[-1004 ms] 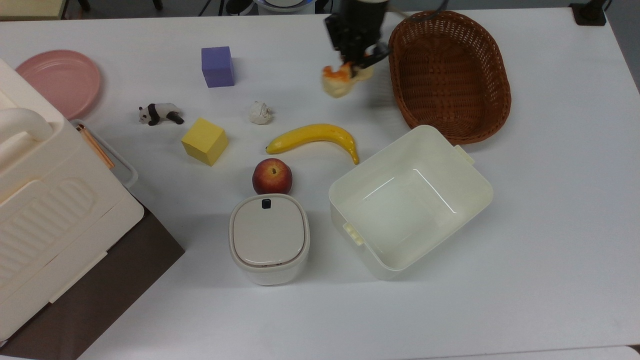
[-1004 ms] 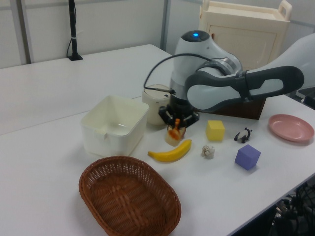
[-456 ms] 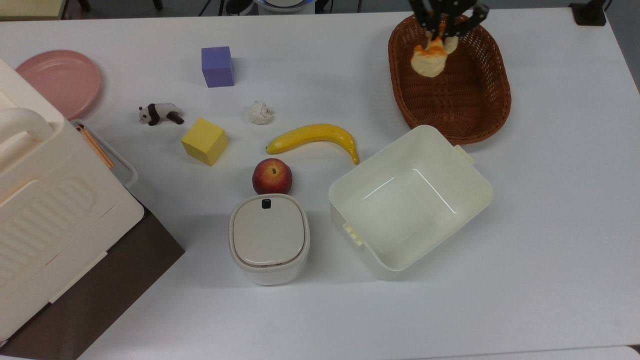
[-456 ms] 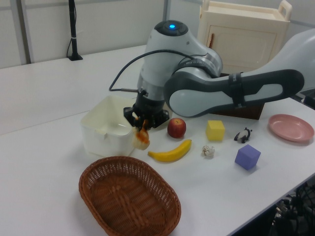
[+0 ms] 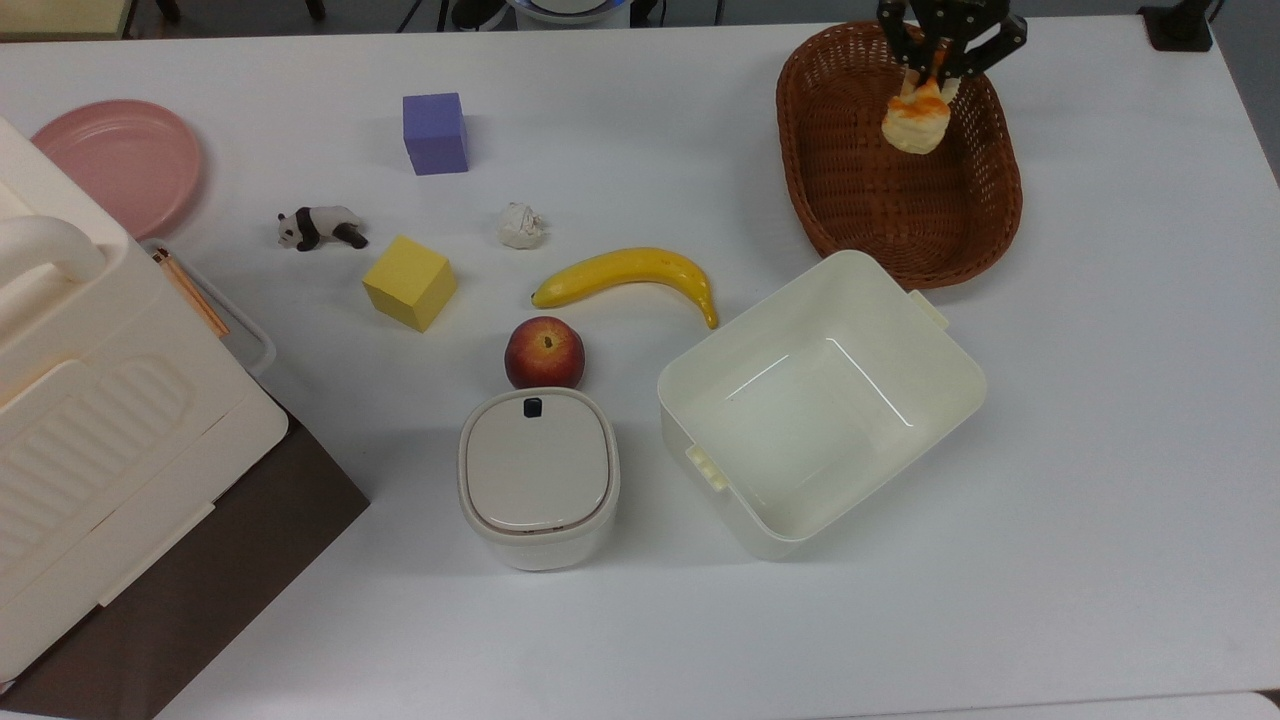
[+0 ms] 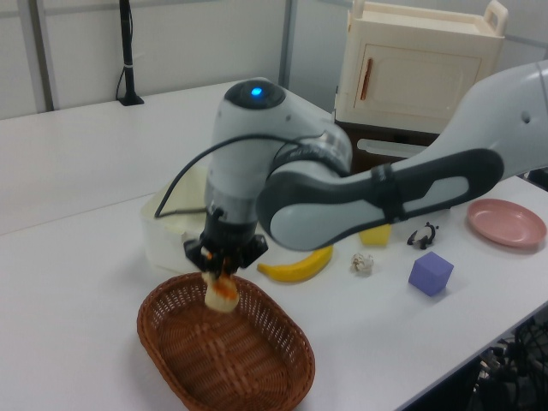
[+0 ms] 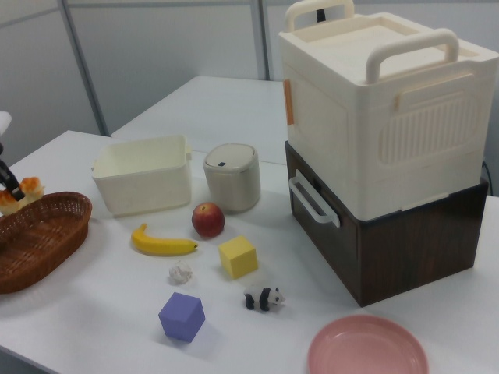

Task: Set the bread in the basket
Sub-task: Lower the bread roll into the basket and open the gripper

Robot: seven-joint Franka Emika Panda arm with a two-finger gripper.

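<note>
The bread (image 5: 916, 118), a small pale loaf with an orange-brown top, hangs from my gripper (image 5: 938, 68), which is shut on its middle. It is held above the inside of the brown wicker basket (image 5: 860, 215), near the far end in the top view. In the left view the bread (image 6: 222, 291) hangs just over the basket (image 6: 257, 377), below the gripper (image 6: 223, 267). At the right view's left edge the bread (image 7: 21, 191) sits above the basket's rim (image 7: 47, 234).
A cream plastic tub (image 5: 940, 400) stands beside the basket. A banana (image 5: 630, 270), apple (image 5: 544, 352), paper ball (image 5: 521, 225), yellow cube (image 5: 409, 282), purple cube (image 5: 435, 132), toy panda (image 5: 320, 228), lidded bin (image 5: 538, 475) and pink plate (image 5: 120, 160) lie across the table.
The gripper carried the bread from beside the basket to over its inside, moving toward the top view's right, and it has come lower over the basket in the left view.
</note>
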